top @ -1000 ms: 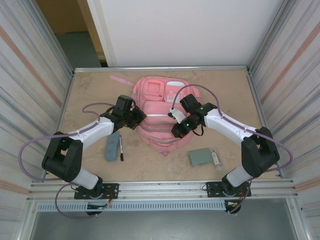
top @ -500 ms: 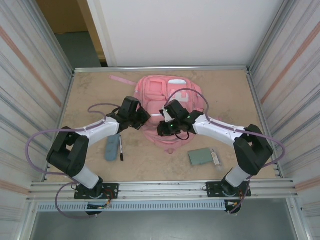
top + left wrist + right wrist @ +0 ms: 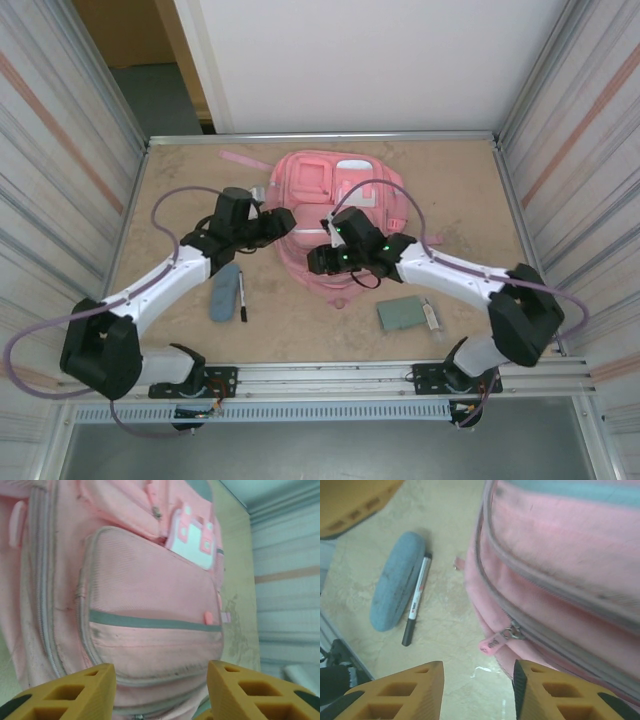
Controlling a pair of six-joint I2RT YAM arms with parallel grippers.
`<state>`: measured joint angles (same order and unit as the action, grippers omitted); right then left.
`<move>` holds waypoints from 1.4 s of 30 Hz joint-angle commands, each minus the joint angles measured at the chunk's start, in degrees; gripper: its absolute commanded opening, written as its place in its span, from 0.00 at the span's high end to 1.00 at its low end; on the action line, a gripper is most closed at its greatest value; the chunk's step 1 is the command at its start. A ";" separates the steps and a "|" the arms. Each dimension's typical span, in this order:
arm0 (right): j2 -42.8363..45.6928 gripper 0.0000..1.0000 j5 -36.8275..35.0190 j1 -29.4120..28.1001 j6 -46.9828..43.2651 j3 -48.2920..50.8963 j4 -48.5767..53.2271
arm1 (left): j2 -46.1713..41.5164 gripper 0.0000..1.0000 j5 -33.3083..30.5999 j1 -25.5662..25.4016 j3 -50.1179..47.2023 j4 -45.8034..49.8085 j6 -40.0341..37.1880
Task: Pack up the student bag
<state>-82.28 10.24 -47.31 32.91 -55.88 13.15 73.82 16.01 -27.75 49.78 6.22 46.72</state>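
Right wrist: right end effector [image 3: 475, 690] half open, empty, zip pull [image 3: 492, 642] just ahead, likely to unzip student bag [image 3: 560, 580]. Left end effector [image 3: 160, 690] same, empty.

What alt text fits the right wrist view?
Right gripper, open and empty, hangs by the lower edge of the student bag, a pink zip pull just ahead of its fingers. On the table at left lie a blue-grey pouch and a marker, side by side.

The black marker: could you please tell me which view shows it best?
The right wrist view: the marker lies close and whole, barrel and cap distinct. The top external view shows it as a small dark line.
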 commanded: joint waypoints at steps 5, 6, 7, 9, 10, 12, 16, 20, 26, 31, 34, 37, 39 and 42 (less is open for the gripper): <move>12.17 0.57 -16.48 4.06 -13.68 2.18 5.13 | 1.62 0.49 -6.80 -9.59 -0.87 9.90 -12.74; 13.43 0.56 -16.66 5.25 -13.96 2.79 4.46 | 2.53 0.49 -7.93 -10.66 -0.04 11.57 -13.16; 14.48 0.56 -16.34 6.51 -13.96 3.48 3.90 | 3.45 0.49 -7.99 -11.28 0.59 13.01 -13.39; 15.79 0.55 -14.90 9.04 -13.51 4.22 2.83 | 4.78 0.50 -7.21 -12.04 1.10 14.11 -13.41; 16.11 0.55 -13.54 10.38 -13.40 4.37 2.59 | 5.24 0.50 -6.98 -12.15 1.11 14.49 -13.31; 16.45 0.55 -11.98 12.18 -13.22 4.24 2.76 | 5.95 0.50 -7.75 -12.16 1.47 15.42 -13.27; 16.75 0.55 -11.07 13.38 -13.01 4.34 2.52 | 8.02 0.50 -7.28 -12.19 2.54 16.24 -14.80; 16.65 0.55 -10.23 13.39 -12.46 4.90 2.08 | 11.06 0.50 -3.40 -12.15 3.31 13.91 -15.65; 16.42 0.55 -9.36 13.44 -11.70 5.68 0.94 | 13.53 0.57 -1.14 -12.15 4.21 12.80 -16.06; 15.95 0.55 -9.31 13.56 -11.62 5.92 -0.31 | 15.74 0.69 1.20 -12.94 5.30 11.68 -16.67; 15.25 0.55 -8.72 13.60 -11.08 5.91 -0.70 | 17.48 0.79 3.16 -13.49 6.58 11.12 -16.98; 14.24 0.55 -9.12 13.48 -9.44 5.81 -0.33 | 18.36 0.86 3.63 -14.54 7.16 10.23 -17.35; 13.60 0.55 -13.17 13.61 -3.82 5.18 3.52 | 19.19 0.92 5.06 -14.91 7.67 9.39 -17.45; 13.05 0.52 -21.49 13.46 12.70 1.70 15.08 | 19.63 1.00 7.33 -15.18 8.67 9.15 -17.67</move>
<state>-68.62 -3.42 -34.04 30.98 -50.92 18.00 92.77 19.62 -42.41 56.27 17.02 29.91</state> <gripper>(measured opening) 0.473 0.052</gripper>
